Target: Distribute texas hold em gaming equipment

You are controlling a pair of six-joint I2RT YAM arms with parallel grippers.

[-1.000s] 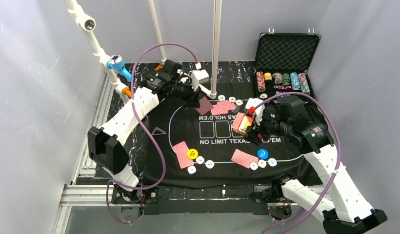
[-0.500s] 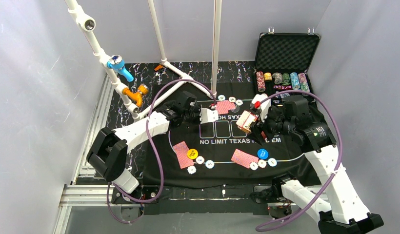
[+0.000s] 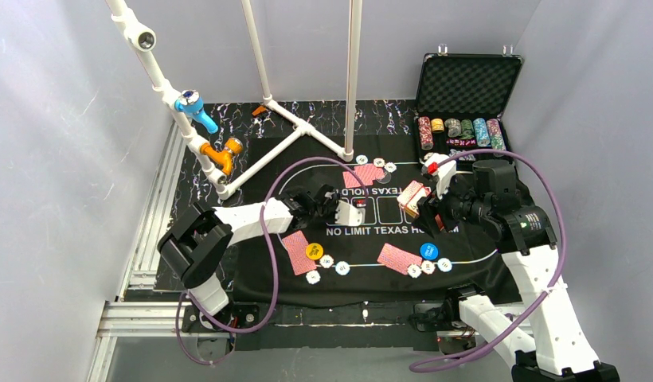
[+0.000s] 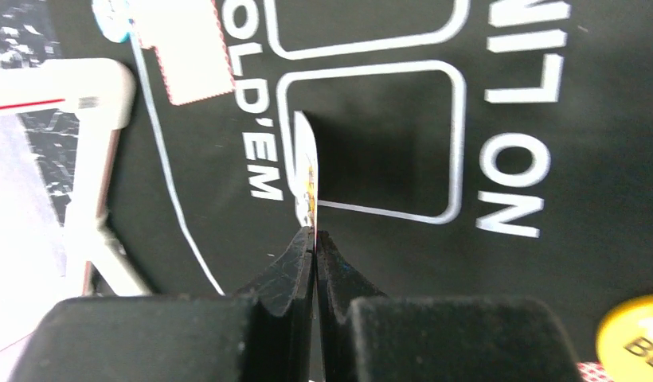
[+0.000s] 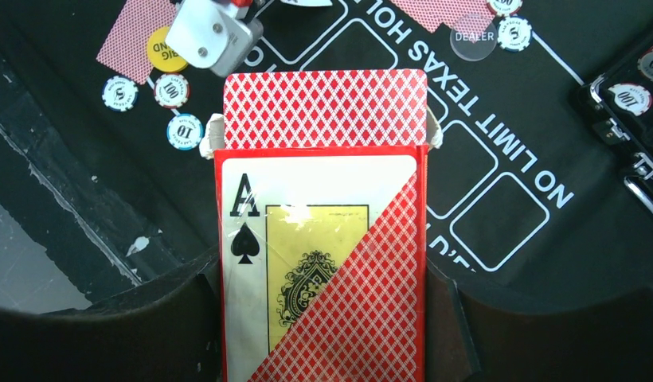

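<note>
Hands at near edge first: red-backed cards (image 3: 296, 253) w/ yellow button (image 3: 314, 251) touching them, second set (image 3: 398, 257) just beside blue button (image 3: 429, 251), pale chips (image 3: 342, 268) close by. Mid-mat, L gripper (image 4: 314, 235) is pinched tight on single card (image 4: 306, 167). It's held on edge, long axis running straight out from the fingertips, hanging over one side line of a printed box (image 4: 371, 143) on mat (image 4: 562, 263). Likely next move: tip it flat into that box, bare felt inside it. R gripper (image 3: 421, 204) clamps card deck (image 5: 323, 239), near but apart, so L arm is closer to the box. Far: dealt cards (image 3: 365, 175), then case (image 3: 467, 87).
</note>
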